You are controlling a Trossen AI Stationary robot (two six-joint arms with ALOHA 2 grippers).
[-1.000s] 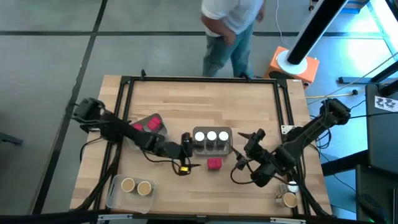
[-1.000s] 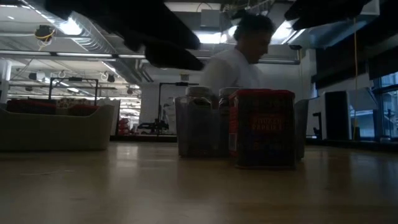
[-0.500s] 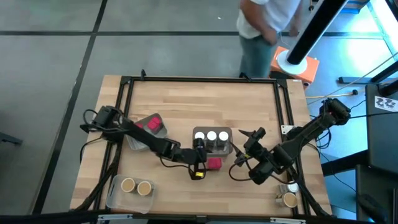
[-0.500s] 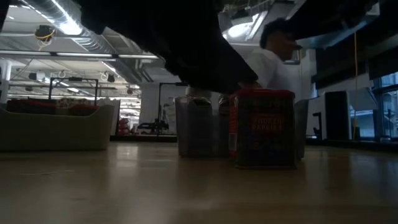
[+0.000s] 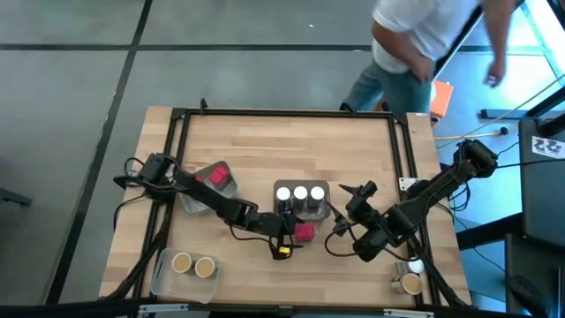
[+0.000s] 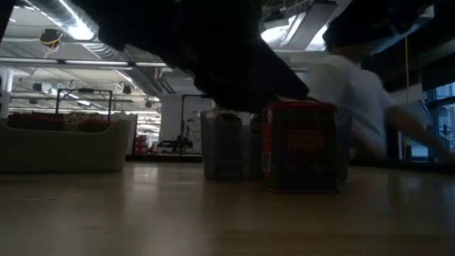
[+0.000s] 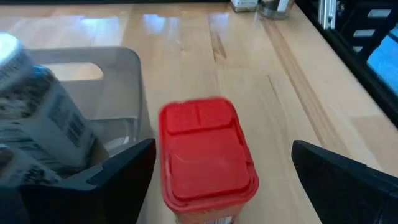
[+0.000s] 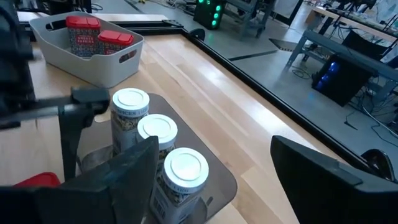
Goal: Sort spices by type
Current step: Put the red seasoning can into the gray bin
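My left gripper (image 7: 214, 180) hangs low over the table with its two dark fingers spread wide and nothing between them but air and, just under and ahead of me, the small red boxy plastic spice packet (image 7: 207, 158) standing upright on the pale wooden table (image 7: 186, 37). I judge it light and stiff, its flat flip-lid smooth and a little slippery, so I would close on the two broad side faces below the lid, not on the lid itself. Off one finger, close by, stands the clear plastic tray (image 5: 301, 200) holding three round jars with white lids (image 5: 300, 193); the packet sits just beside its wall, apart from it as far as I can tell. Further back along my own arm is a grey bin with two more red packets (image 5: 213, 176), where this one belongs. Close by, the right gripper (image 5: 357, 195) waits beyond the tray, fingers apart and empty, and tan-lidded round jars (image 5: 192, 264) sit in another clear tray.
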